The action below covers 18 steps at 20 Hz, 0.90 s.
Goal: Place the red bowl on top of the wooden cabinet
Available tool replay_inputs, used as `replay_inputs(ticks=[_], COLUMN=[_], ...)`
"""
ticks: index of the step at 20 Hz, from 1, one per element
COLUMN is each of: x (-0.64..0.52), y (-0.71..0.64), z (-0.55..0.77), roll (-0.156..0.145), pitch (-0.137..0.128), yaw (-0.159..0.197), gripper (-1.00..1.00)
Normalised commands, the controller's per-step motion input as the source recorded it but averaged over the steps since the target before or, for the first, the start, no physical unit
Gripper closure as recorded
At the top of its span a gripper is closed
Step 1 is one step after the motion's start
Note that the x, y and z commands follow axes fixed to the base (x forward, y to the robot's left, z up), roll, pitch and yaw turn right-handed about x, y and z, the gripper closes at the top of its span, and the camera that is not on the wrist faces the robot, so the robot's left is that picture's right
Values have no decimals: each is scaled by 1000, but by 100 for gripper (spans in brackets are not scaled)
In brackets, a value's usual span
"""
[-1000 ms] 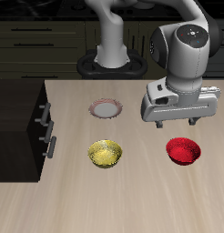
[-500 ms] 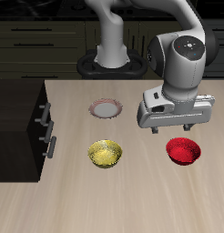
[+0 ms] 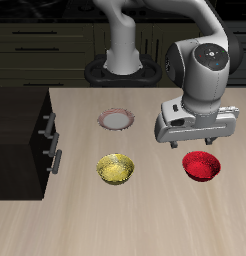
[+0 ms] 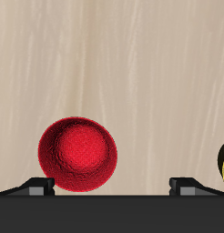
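The red bowl [image 3: 202, 165] rests on the light wooden tabletop, right of centre; it is also plain in the wrist view as a glossy red bowl [image 4: 78, 154]. My gripper [image 3: 194, 144] hangs just above and slightly behind it, open, with nothing between the fingers; the two dark fingertips [image 4: 39, 185] show wide apart in the wrist view. The wooden cabinet [image 3: 22, 140] is a low dark box with silver bar handles at the table's far side from the bowl.
A yellow textured bowl [image 3: 116, 168] sits between the red bowl and the cabinet; its rim [image 4: 223, 161] peeks into the wrist view. A white plate with a pink rim [image 3: 116, 119] lies farther back.
The gripper dropped lower toward the red bowl, then shifted slightly sideways over it. The bowls and plate have not moved.
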Motion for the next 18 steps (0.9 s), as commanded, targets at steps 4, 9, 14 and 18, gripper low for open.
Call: replay_inputs(ticks=[4,9,14,18], x=[-13,6,-18,5], y=[112,3,-57,-42], z=[-31,-5,1,-105], roll=[-1,-10,-25,-49], pitch=[5,-4,-14,-14], yaw=[7,0,23,74], gripper=[-100,-100,-100,-100])
